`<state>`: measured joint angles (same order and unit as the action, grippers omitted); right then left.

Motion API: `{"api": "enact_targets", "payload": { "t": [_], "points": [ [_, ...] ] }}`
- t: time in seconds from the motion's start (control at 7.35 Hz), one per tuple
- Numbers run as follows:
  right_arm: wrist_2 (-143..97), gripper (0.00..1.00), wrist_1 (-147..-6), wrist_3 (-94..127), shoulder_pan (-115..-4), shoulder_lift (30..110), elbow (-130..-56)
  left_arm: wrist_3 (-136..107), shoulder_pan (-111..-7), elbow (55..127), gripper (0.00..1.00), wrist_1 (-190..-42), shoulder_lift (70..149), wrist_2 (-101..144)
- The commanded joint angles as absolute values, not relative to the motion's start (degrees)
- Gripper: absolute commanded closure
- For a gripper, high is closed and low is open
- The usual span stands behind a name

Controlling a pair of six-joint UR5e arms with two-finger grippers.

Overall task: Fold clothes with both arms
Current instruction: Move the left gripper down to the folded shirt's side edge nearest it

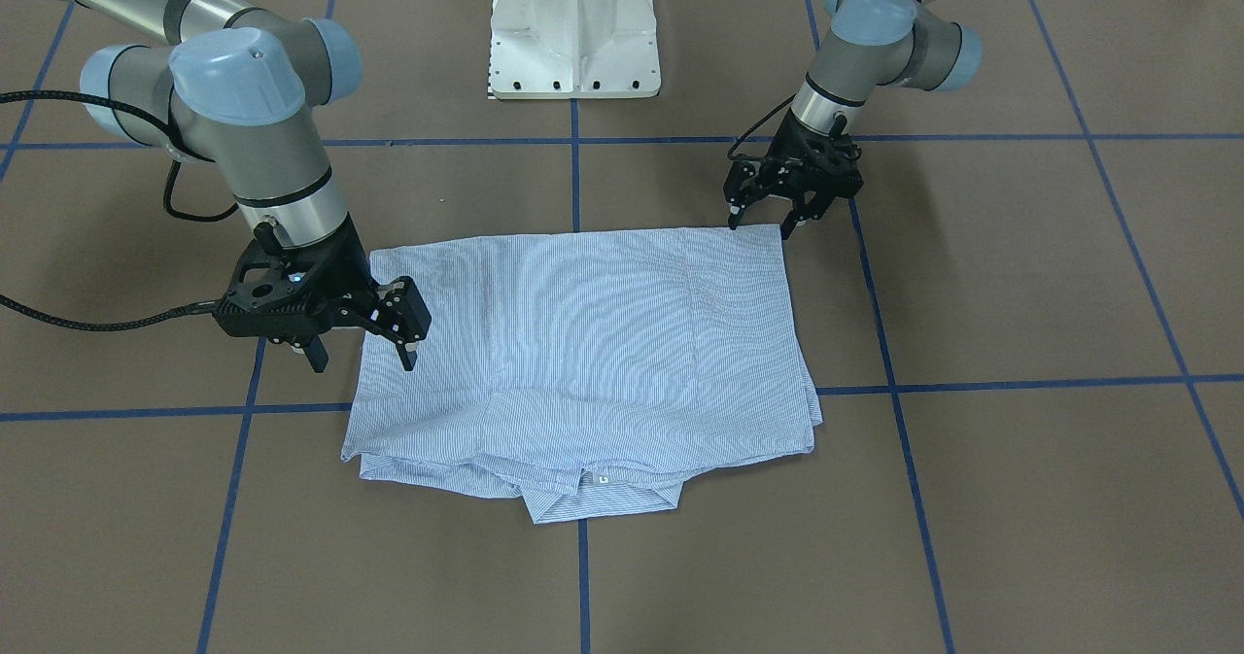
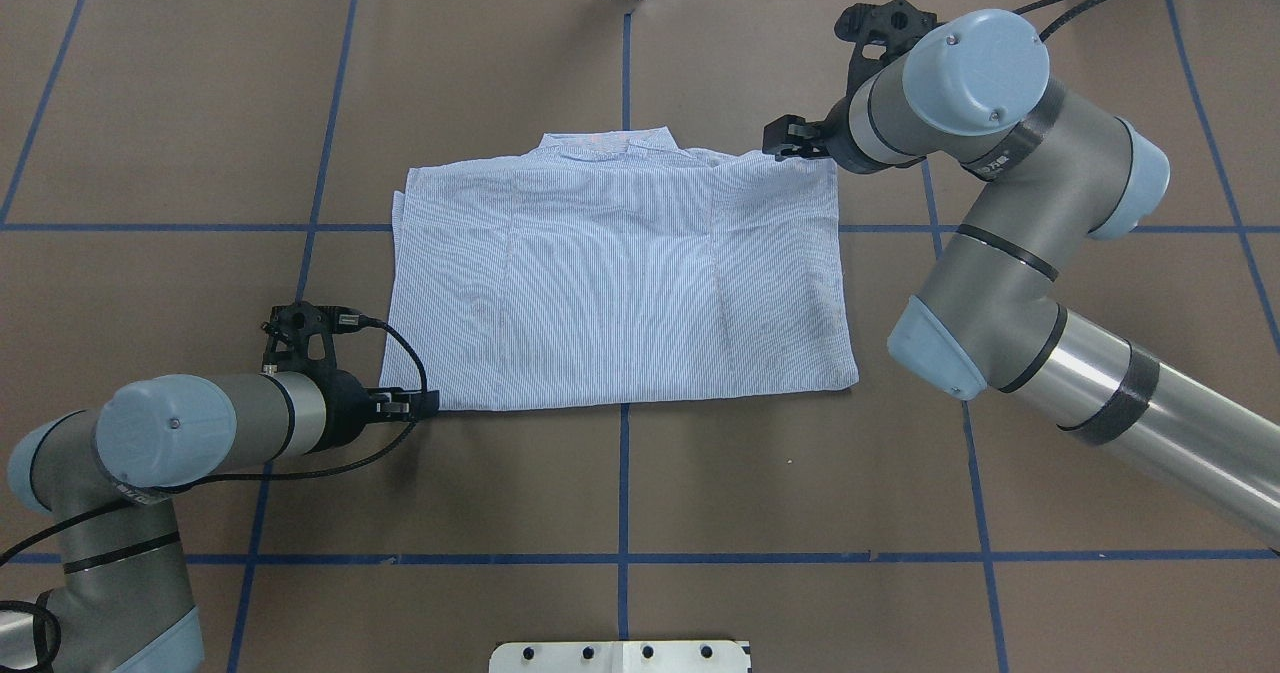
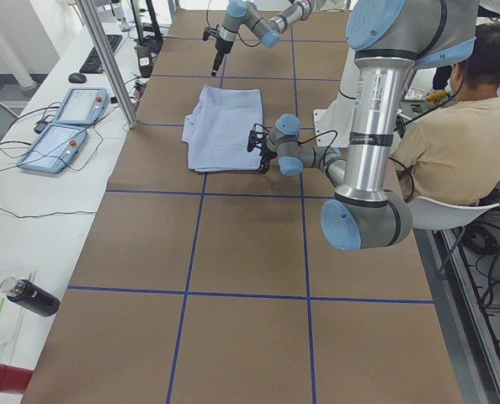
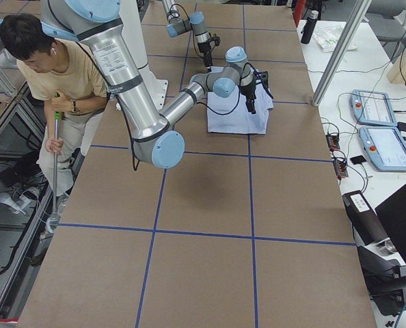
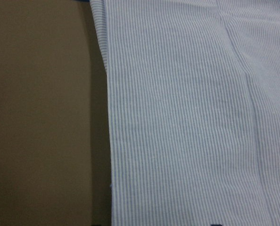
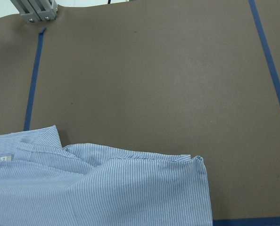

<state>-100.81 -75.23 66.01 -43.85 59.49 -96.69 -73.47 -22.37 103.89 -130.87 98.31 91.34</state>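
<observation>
The light blue striped shirt (image 1: 583,343) lies folded into a flat rectangle on the brown table, with its collar and white neck label (image 1: 603,480) on the side far from the robot. It also shows in the overhead view (image 2: 620,283). My left gripper (image 1: 763,222) is open, with its fingertips low at the shirt's near corner (image 2: 405,405). My right gripper (image 1: 362,358) is open and empty, hovering over the shirt's opposite side edge near the collar end (image 2: 788,141). The left wrist view shows the shirt's edge (image 5: 192,117). The right wrist view shows the collar corner (image 6: 97,188).
The white pedestal base (image 1: 573,32) stands behind the shirt. Blue tape lines (image 1: 578,178) grid the brown table. An operator (image 3: 452,126) sits beside the robot. Control tablets (image 3: 65,126) and bottles (image 3: 31,296) lie on the side bench.
</observation>
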Motion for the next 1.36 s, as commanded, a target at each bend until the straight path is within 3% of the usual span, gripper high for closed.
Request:
{"api": "enact_targets", "payload": {
  "t": [0.0, 0.27, 0.82, 1.23],
  "points": [
    [-100.81, 0.0, -75.15, 66.01, -43.68, 59.5, -96.68, -73.48, -21.54, 103.89, 0.57, -130.96, 98.35, 91.49],
    [-100.72, 0.0, -75.15, 66.01, -43.59, 59.5, -96.68, -73.48, -21.62, 104.06, 1.0, -130.96, 98.18, 91.67],
    [-99.49, 0.0, -75.15, 66.09, -42.8, 59.41, -96.77, -72.69, -22.84, 106.35, 1.0, -130.78, 93.88, 91.85],
    [-99.49, 0.0, -75.15, 66.09, -42.63, 59.41, -96.59, -59.29, -34.58, 101.37, 1.0, -130.43, 94.21, 91.76]
  ]
}}
